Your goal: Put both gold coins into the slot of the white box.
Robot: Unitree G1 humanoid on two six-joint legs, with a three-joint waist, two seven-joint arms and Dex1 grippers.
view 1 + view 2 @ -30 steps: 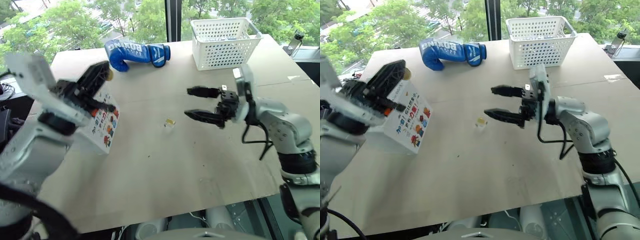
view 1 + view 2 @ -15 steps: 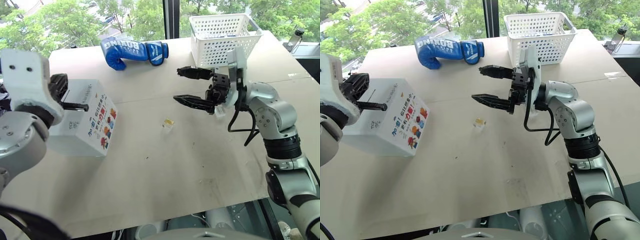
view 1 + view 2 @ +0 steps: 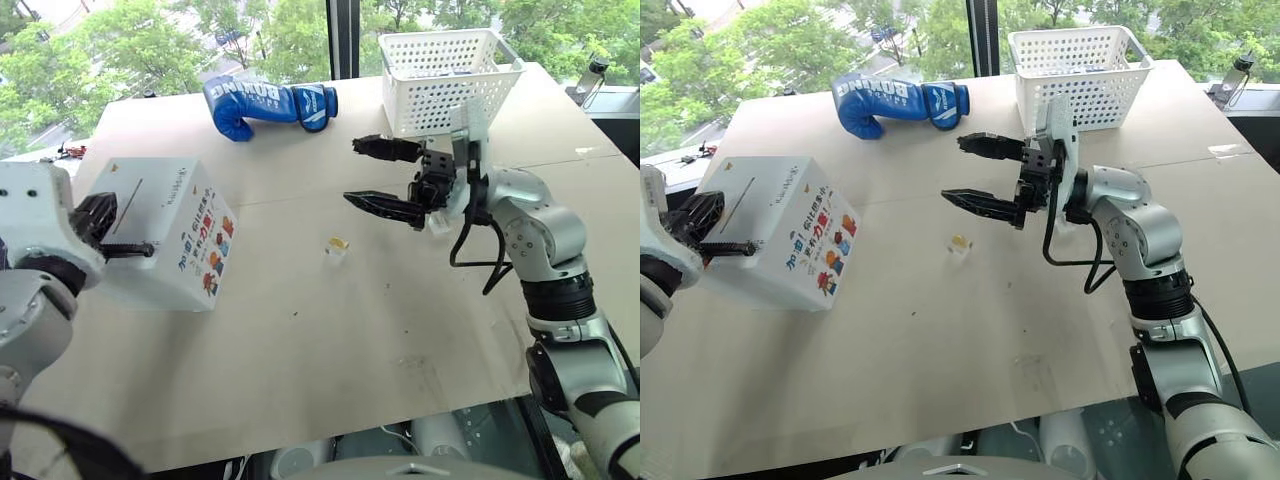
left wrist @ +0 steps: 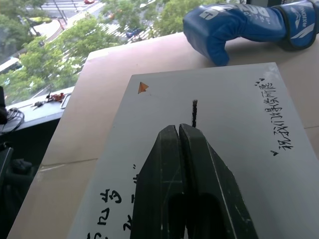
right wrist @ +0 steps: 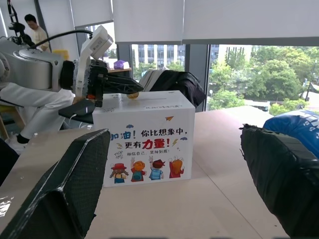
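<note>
The white box (image 3: pixel 165 235) stands at the table's left, with the thin dark slot (image 4: pixel 194 112) in its top face. My left gripper (image 3: pixel 148 248) is level over the box's near edge, its tips just short of the slot and in line with it. It is shut on a gold coin (image 5: pixel 132 95), which glints at the fingertips. The other gold coin (image 3: pixel 338 242) rests on a small clear block mid-table. My right gripper (image 3: pixel 352 172) hovers open and empty above the table, behind and right of that coin, pointing toward the box.
A blue boxing glove (image 3: pixel 270 105) lies at the back, and a white perforated basket (image 3: pixel 447 80) stands at the back right. The table's near edge (image 3: pixel 330 425) runs across the front. A person (image 5: pixel 30 22) stands far off in the room.
My left gripper has dropped and swung left, from high above the box to level at its near edge. The right gripper has barely moved. The camera shifted.
</note>
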